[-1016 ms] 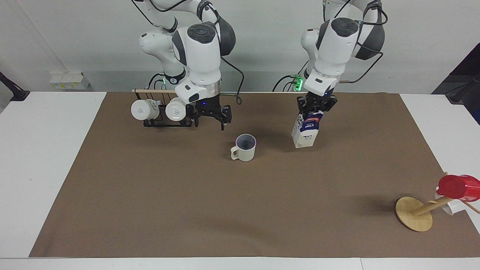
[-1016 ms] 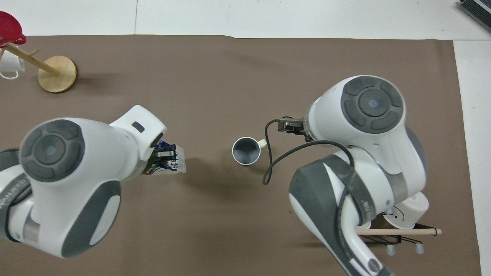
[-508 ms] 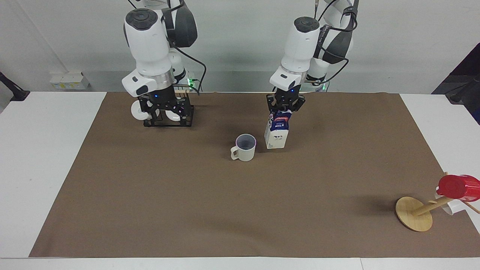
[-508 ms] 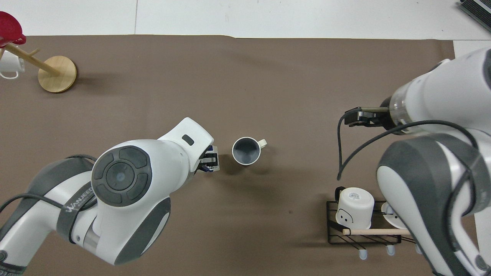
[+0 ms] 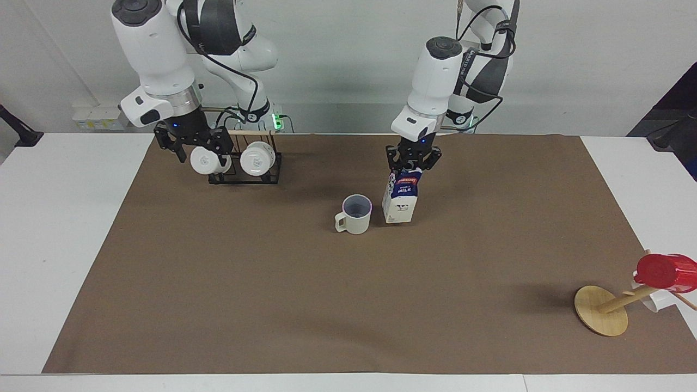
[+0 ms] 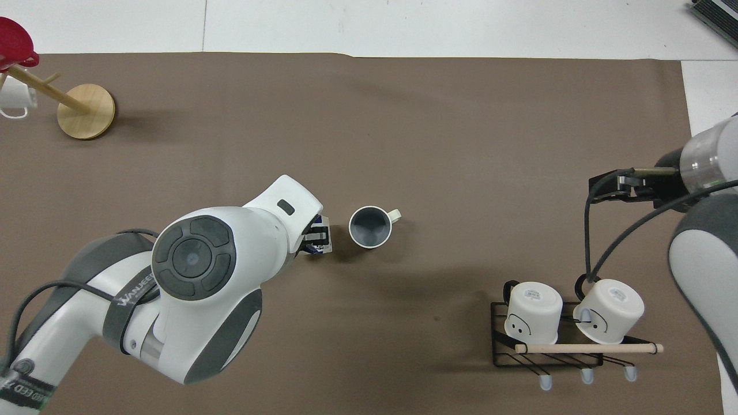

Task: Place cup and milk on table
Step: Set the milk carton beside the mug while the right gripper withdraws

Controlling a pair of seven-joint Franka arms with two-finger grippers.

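Note:
The cream cup [image 5: 355, 214] stands upright on the brown sheet of the table [image 5: 348, 305], its handle toward the right arm's end. The milk carton [image 5: 400, 197] stands close beside it, toward the left arm's end, its base at the sheet. My left gripper [image 5: 413, 162] is shut on the carton's gable top. In the overhead view the cup [image 6: 369, 227] shows fully and the carton [image 6: 320, 240] is mostly hidden under my left gripper [image 6: 311, 236]. My right gripper [image 5: 199, 149] is open and empty, raised in front of the mug rack; it also shows in the overhead view [image 6: 611, 190].
A black wire rack [image 5: 245, 177] with two white mugs stands near the robots toward the right arm's end, also in the overhead view [image 6: 548, 346]. A wooden mug tree [image 5: 601, 310] with a red cup [image 5: 665, 270] stands far from the robots toward the left arm's end.
My left gripper carried the carton toward the cup and lowered it beside the cup. My right gripper moved away from the cup, up and toward the right arm's end.

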